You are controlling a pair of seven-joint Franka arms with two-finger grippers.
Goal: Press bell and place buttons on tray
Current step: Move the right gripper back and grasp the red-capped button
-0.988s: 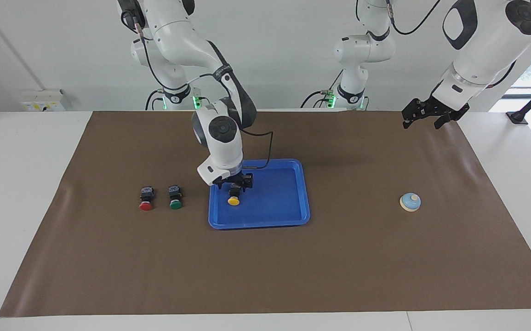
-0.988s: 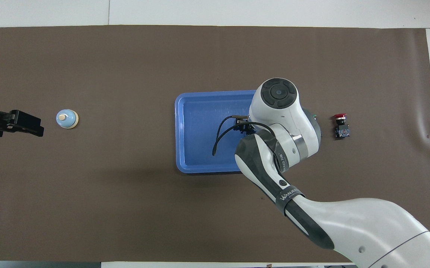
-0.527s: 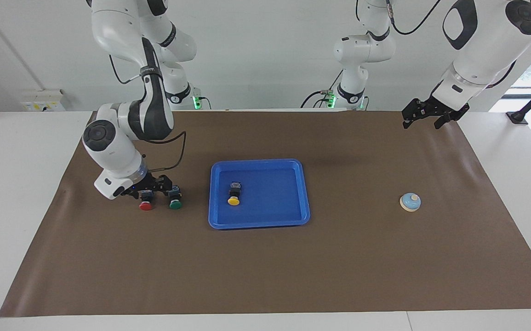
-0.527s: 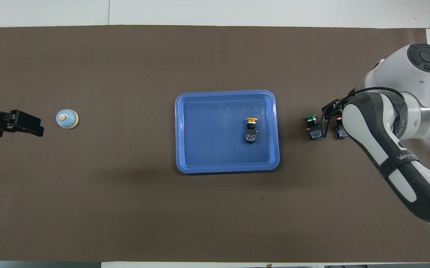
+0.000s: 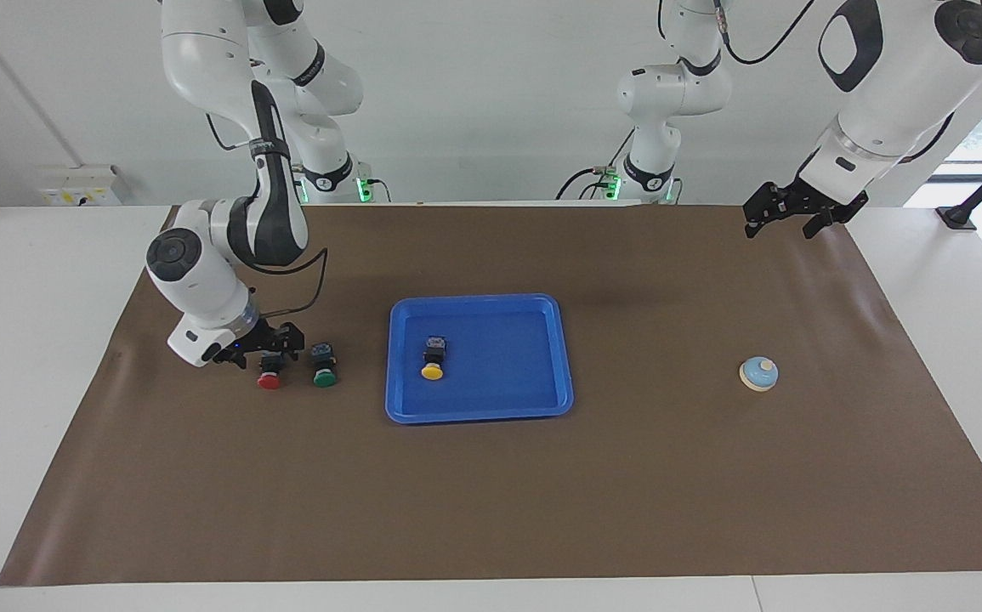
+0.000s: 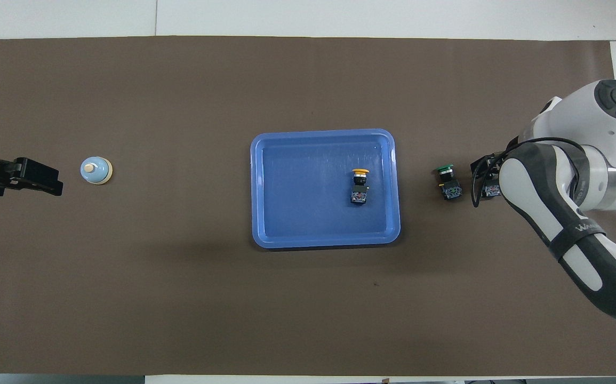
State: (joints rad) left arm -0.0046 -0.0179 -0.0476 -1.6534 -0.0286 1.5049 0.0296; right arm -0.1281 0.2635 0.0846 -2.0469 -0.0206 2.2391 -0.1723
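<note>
1. Left gripper (image 5: 784, 214) hangs with jaws apart and empty over the mat's (image 5: 669, 493) edge at the left arm's end; this arm waits.
2. Right gripper (image 5: 263, 350) is low at the red button (image 5: 269, 374), jaws apart astride its black body; whether they touch it I cannot tell.
3. Green button (image 5: 325, 367) lies just beside the red one, toward the tray (image 5: 542, 408).
4. Yellow button (image 5: 433, 361) lies in the tray.
5. Bell (image 5: 758, 373) sits well apart, toward the left arm's end.
6. Judgement: the buttons look light, rigid, hard plastic. The round caps would likely slip; the flat-sided body is the place to pinch. Lying on its side, one may roll if nudged.
</note>
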